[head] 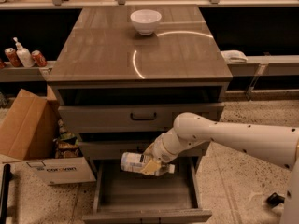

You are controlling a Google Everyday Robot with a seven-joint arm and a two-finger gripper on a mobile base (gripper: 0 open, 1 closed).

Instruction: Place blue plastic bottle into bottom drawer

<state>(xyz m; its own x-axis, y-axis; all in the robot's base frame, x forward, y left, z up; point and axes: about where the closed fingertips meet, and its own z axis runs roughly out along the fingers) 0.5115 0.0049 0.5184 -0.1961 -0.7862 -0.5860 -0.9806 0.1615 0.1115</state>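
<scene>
The blue plastic bottle (136, 163) lies sideways in my gripper (150, 164), cap end to the right. The gripper is shut on it and holds it over the back part of the open bottom drawer (146, 192), just below the front of the middle drawer (117, 149). My white arm (233, 138) reaches in from the right. The drawer's grey inside is bare where it shows.
A white bowl (145, 21) stands on the cabinet top (140, 50). An open cardboard box (32, 134) sits on the floor at the left. Two red cans and a white pump bottle (22, 56) stand on a shelf at the far left.
</scene>
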